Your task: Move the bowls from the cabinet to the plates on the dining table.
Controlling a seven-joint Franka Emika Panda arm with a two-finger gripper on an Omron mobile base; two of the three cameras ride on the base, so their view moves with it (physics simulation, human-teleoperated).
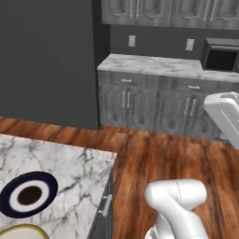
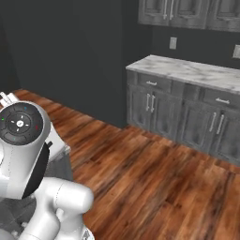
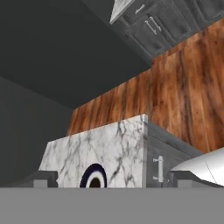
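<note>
Left base view: blue plate [image 1: 28, 194] lower left on table [image 1: 70, 163], beige plate [image 1: 23, 232] at bottom edge. Hand view: fingers [image 3: 40, 179] spread wide, grasping nothing.

No text, label, brand, number or sign is showing clearly enough to be read in any of the three views; only the arm's round dark panel is showing small white marks.

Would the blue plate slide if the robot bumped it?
Probably. The blue plate lies flat on the smooth marble table, so it would likely slide, not tip. It looks stiff and glazed, maybe breakable, and sits fairly near the edge.
</note>
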